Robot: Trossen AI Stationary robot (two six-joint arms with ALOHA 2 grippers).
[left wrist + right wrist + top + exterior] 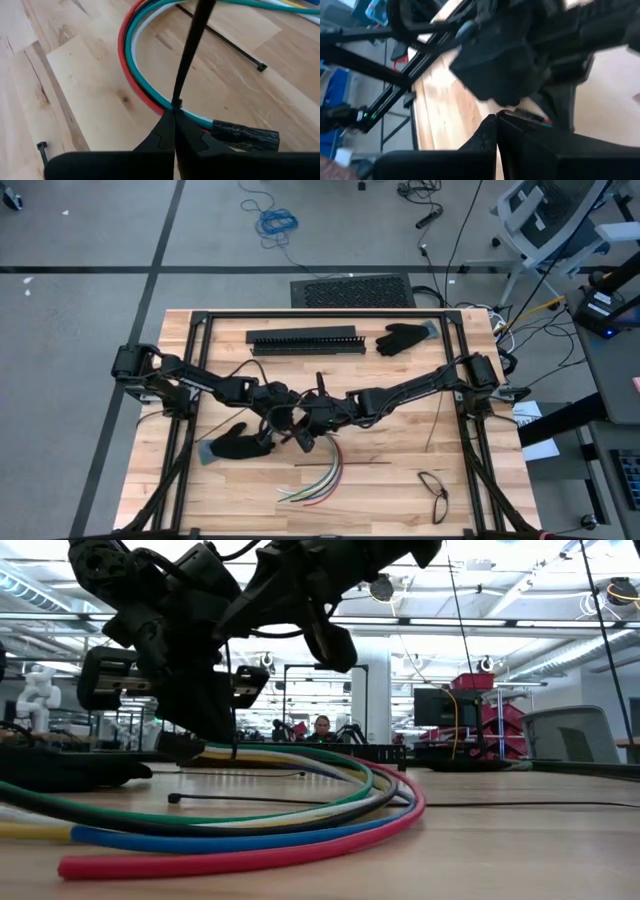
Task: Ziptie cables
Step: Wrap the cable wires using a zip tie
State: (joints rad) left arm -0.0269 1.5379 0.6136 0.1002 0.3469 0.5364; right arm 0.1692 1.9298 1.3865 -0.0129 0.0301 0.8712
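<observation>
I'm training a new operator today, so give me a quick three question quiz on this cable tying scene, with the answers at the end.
1. True or false: the left claw is shut on a thin black zip tie.
2. Which lies outermost in the bundle of cables in the low view? A) green B) red C) yellow
3. Fill in: on the far side of the table, a black glove lies beside a long black slotted ____.

Key
1. True. The right claw is shut too, close beside the left one.
2. B, the red cable.
3. bar.
</observation>
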